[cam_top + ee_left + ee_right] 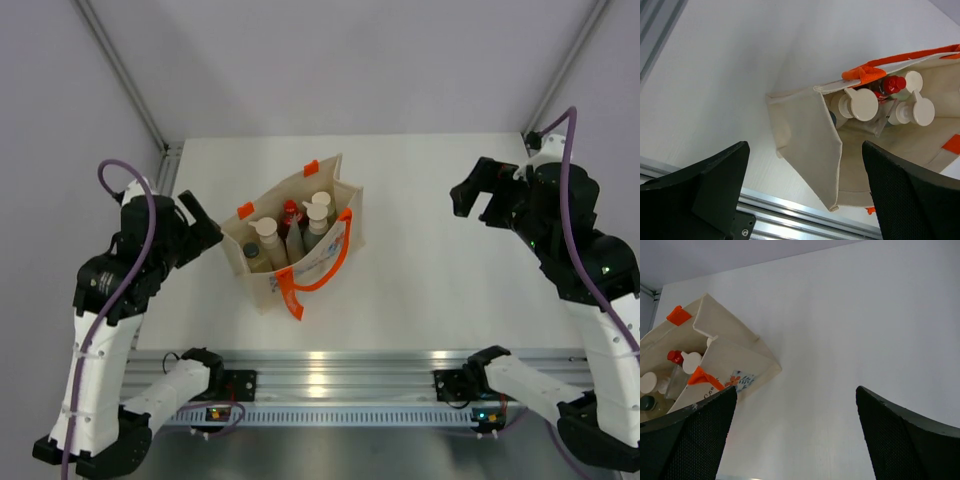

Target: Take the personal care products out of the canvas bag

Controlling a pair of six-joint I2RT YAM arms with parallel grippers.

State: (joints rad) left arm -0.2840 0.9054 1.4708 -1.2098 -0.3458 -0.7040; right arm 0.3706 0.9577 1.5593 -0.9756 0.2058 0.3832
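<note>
Standing upright, the canvas bag (318,256) holds the pump bottles (266,232); the left gripper (203,222) and right gripper (475,205) gape wide, empty.

The bag (805,145) is matt beige woven cloth with orange fabric straps (322,275). The bottles (266,245) are smooth plastic. The table (430,290) is matt white and the rail (350,365) is shiny brushed metal. The left end effector (805,195) has matt black textured fingers (912,197).

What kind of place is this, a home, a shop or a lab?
Probably a robotics lab bench: left arm and right arm mounted on an aluminium rail, a plain white table between bare walls, one canvas bag of bottles staged on it.
</note>
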